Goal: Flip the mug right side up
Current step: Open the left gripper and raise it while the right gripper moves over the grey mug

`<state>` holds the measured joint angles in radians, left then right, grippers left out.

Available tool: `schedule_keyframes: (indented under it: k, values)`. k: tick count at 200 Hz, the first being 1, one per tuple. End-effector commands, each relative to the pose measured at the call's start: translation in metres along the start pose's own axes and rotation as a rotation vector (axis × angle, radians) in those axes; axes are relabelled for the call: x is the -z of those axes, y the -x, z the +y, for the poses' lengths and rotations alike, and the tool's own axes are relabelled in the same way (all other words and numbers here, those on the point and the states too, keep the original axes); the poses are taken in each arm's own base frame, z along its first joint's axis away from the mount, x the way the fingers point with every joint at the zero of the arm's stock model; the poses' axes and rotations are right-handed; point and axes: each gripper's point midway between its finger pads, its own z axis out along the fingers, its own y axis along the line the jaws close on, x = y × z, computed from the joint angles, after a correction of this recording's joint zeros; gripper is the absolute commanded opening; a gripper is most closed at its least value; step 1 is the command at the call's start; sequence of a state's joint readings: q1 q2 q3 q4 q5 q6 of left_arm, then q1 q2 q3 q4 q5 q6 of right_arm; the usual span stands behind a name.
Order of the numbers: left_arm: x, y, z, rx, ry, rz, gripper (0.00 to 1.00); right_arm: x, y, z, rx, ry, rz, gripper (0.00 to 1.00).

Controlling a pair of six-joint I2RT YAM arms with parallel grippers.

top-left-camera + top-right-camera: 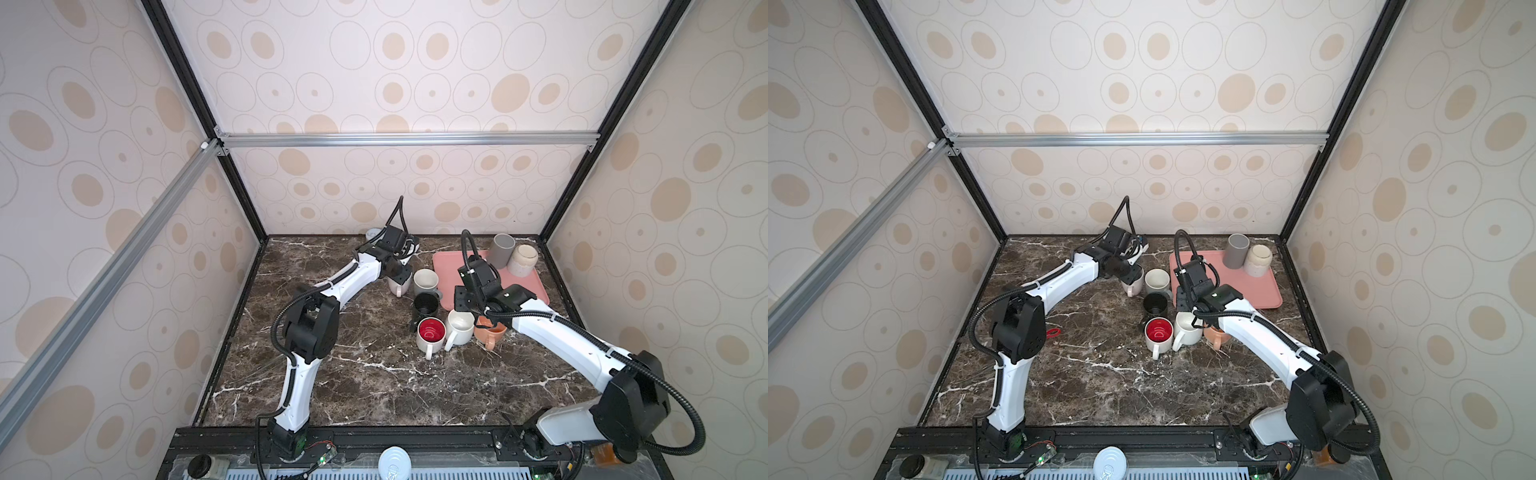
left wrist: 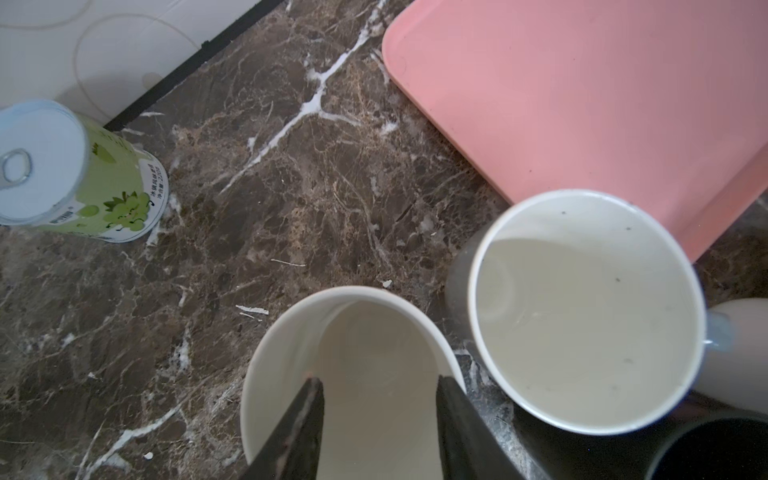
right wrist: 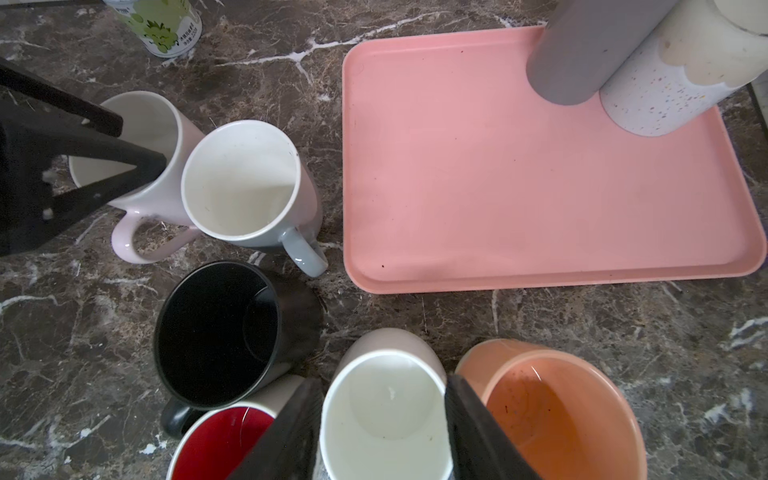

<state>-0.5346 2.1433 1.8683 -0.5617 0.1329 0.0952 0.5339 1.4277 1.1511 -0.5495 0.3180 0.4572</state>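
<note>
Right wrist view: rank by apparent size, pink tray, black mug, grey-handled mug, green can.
1. Pink tray
2. Black mug and grey-handled mug: about alike, black one nearer the camera, so unranked.
3. Green can, partly cut off by the frame.

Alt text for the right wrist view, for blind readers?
The right gripper straddles an upright white mug, flanked by a red-lined mug and an orange mug, on the marble table. Beyond, a pink tray holds a grey cup and a speckled cup.

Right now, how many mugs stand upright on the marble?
6: pale pink mug under the left gripper, grey-handled mug beside it, black mug, red-lined mug, white mug at the right gripper, orange mug beside it.
</note>
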Motion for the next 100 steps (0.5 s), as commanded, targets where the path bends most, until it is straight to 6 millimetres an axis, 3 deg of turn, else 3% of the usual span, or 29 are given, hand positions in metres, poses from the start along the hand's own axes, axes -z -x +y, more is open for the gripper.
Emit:
schedule_keyframes:
  k: [1,49,85,94,100]
  values:
    - [0.028,0.028,0.000,-0.021,-0.003,-0.073,0.45,0.000,0.017,-0.011,0.030,-0.052,-0.004,0.52]
    - [0.052,0.049,0.001,-0.023,-0.001,-0.134,0.46,-0.019,0.057,-0.034,-0.012,-0.109,-0.003,0.52]
    - [0.063,0.061,0.001,-0.021,-0.005,-0.187,0.46,-0.053,0.085,-0.069,-0.093,-0.191,0.024,0.55]
    - [0.062,0.063,0.001,-0.027,-0.001,-0.196,0.46,-0.062,0.090,-0.068,-0.102,-0.194,0.032,0.55]
    - [0.062,0.064,0.003,-0.027,0.009,-0.202,0.46,-0.068,0.096,-0.084,-0.131,-0.221,0.036,0.56]
